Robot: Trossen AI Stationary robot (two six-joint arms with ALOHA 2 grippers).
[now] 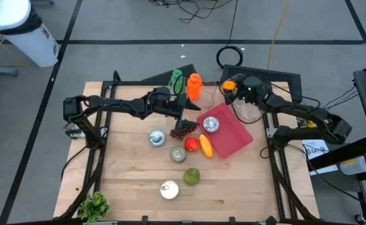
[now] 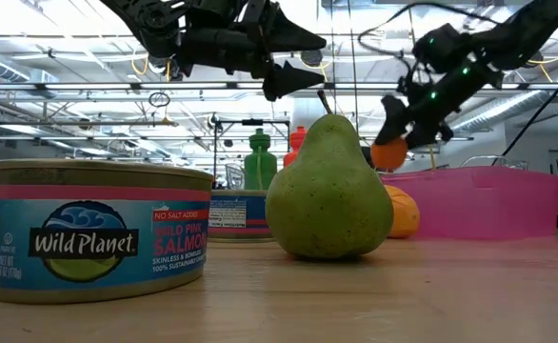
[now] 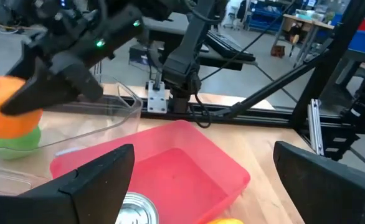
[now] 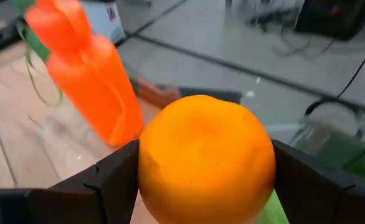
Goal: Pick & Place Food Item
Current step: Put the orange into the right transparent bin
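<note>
The right gripper (image 1: 230, 85) pinches an orange (image 4: 206, 157) between its two fingers, held up in the air at the table's far edge, near the orange bottle (image 1: 194, 85). Below and beside it sits a clear tub (image 3: 104, 109), and the pink bin (image 1: 233, 134) lies just nearer the table's middle with a can (image 1: 210, 124) inside. A round fruit has no long axis to mind, so the next move likely turns only on which container lies under the gripper. The left gripper (image 1: 186, 106) hangs spread and empty over the grapes (image 1: 183, 130), facing the bin
</note>
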